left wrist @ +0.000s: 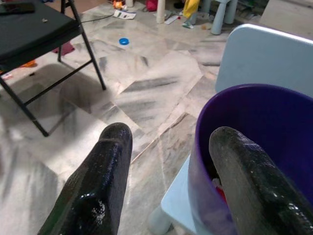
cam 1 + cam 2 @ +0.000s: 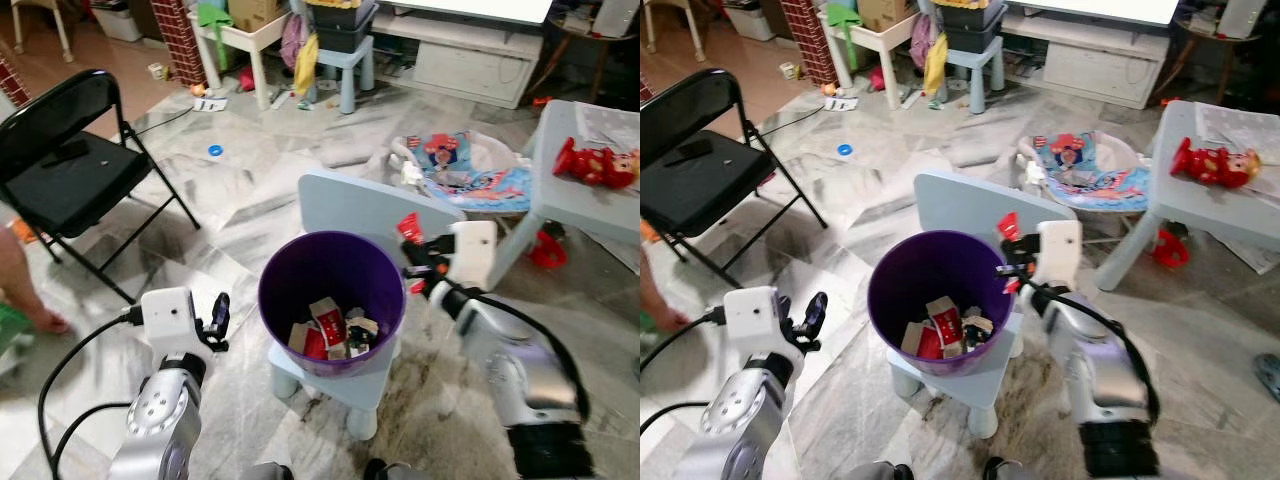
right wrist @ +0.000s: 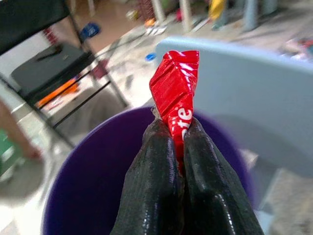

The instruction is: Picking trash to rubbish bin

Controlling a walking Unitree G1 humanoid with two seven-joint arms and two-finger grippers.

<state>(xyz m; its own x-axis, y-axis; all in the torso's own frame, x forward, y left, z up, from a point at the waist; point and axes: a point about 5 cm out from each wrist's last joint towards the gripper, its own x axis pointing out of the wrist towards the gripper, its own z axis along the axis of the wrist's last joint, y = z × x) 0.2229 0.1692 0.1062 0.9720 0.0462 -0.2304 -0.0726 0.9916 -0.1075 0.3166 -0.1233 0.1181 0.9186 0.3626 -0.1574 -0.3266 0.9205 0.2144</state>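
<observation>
A purple rubbish bin [image 2: 300,270] stands on a small pale blue chair [image 2: 352,205] in front of me, with several wrappers lying in its bottom. My right gripper [image 2: 415,262] hovers at the bin's right rim, shut on a crumpled red wrapper [image 3: 175,88] that sticks up between its fingers [image 3: 154,196]. The same red wrapper [image 2: 409,228] shows above the rim in the eye views. My left gripper [image 2: 218,318] hangs open to the left of the bin, holding nothing; its fingers [image 1: 95,196] frame the bin's wall [image 1: 244,127].
A black folding chair [image 2: 70,165] stands at the left, with a person's bare leg [image 2: 25,290] beside it. A pale blue table [image 2: 585,190] with a red toy [image 2: 595,163] is at the right. A baby bouncer [image 2: 470,170] and scattered clutter lie behind.
</observation>
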